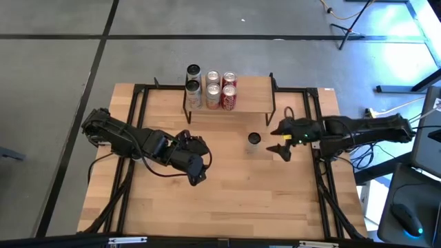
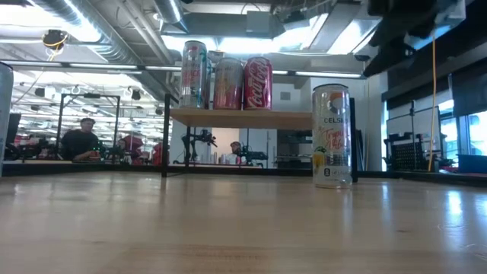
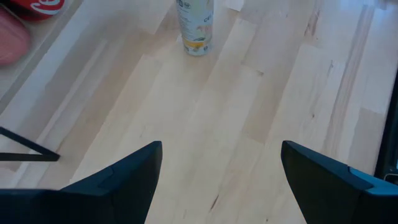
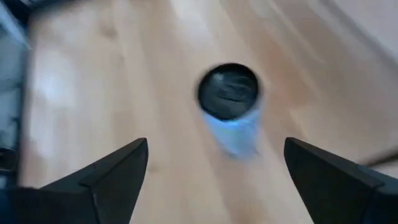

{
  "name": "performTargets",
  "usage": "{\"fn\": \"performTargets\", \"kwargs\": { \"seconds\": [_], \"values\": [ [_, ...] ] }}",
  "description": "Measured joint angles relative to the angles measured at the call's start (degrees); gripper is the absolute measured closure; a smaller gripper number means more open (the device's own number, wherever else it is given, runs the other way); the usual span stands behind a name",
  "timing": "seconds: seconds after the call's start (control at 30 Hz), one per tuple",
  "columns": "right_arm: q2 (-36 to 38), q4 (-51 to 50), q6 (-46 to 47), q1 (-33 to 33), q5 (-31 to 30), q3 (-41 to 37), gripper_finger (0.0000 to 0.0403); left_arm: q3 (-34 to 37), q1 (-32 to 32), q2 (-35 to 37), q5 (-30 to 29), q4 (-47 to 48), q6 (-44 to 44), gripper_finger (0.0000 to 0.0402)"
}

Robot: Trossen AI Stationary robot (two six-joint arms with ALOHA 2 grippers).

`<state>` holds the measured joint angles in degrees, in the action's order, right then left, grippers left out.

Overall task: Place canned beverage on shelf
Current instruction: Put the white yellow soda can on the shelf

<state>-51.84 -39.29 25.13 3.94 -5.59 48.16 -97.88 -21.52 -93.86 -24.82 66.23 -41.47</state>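
Observation:
A tall white canned beverage (image 1: 254, 140) (image 2: 332, 135) stands upright on its base on the wooden table, in front of the shelf (image 1: 247, 93) (image 2: 251, 117). Several cans (image 1: 211, 89) (image 2: 226, 75) stand on the shelf's left part. My right gripper (image 1: 280, 140) (image 4: 214, 168) is open, just right of the can and apart from it; the can (image 4: 229, 102) shows ahead of its fingers. My left gripper (image 1: 195, 172) (image 3: 221, 165) hangs open over the table's middle left, with the can (image 3: 196, 28) far ahead of it.
Black metal frame rails (image 1: 320, 131) run along the table's left and right sides. The shelf's right half (image 1: 255, 89) is bare. Bare tabletop (image 1: 234, 200) lies between the arms and the near edge. People sit in the room beyond the table (image 2: 80, 141).

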Motion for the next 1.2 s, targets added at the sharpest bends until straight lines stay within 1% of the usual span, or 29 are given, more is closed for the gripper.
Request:
{"fn": "performTargets", "kwargs": {
  "seconds": [0.07, 0.13, 0.27, 0.33, 0.43, 0.6, 0.7, 0.87, 1.0, 1.2],
  "values": [
    [2.8, 5.8, 1.9, 0.8, 0.6, -4.9, 0.004, 0.0, 0.0, 0.0, 0.0, 0.0, 0.0, 0.0085],
    [4.4, 9.2, 3.8, 1.4, 1.7, -8.4, 0.004, 0.0, 0.0, 0.0, 0.0, -0.3, 0.0, 0.0085],
    [4.9, 13.9, 8.5, 1.3, 0.7, -12.2, 0.004, 0.0, 0.0, 0.0, 0.1, -1.4, -0.1, 0.0085],
    [4.3, 13.5, 6.6, 1.3, 0.2, -13.7, 0.004, 0.0, 0.0, 0.0, 0.6, -1.7, -0.3, 0.0085],
    [3.8, 15.7, 0.6, 1.3, -1.6, -16.9, 0.004, 0.0, 0.0, 0.0, 1.5, -2.3, -1.4, 0.0085],
    [3.9, 29.4, -9.4, 1.3, -5.1, -24.0, 0.004, 0.0, 0.0, 0.0, 1.9, -2.9, -2.0, 0.0085],
    [2.8, 37.7, -12.0, 1.3, -5.5, -27.8, 0.004, 0.0, 0.0, 0.0, 2.0, -3.0, -2.1, 0.0085],
    [-1.7, 47.1, -13.7, 1.3, -7.9, -30.6, 0.004, 0.0, 0.0, 0.0, 2.0, -3.0, -2.2, 0.0085],
    [-6.9, 54.6, -15.5, 1.3, -6.9, -30.6, 0.004, 0.0, 0.0, 0.0, 2.0, -3.0, -3.2, 0.0085],
    [-14.2, 60.9, -16.4, 1.3, -6.9, -30.6, 0.004, 0.0, 0.0, 0.0, 2.0, -3.0, -3.4, 0.0085]
  ]
}}
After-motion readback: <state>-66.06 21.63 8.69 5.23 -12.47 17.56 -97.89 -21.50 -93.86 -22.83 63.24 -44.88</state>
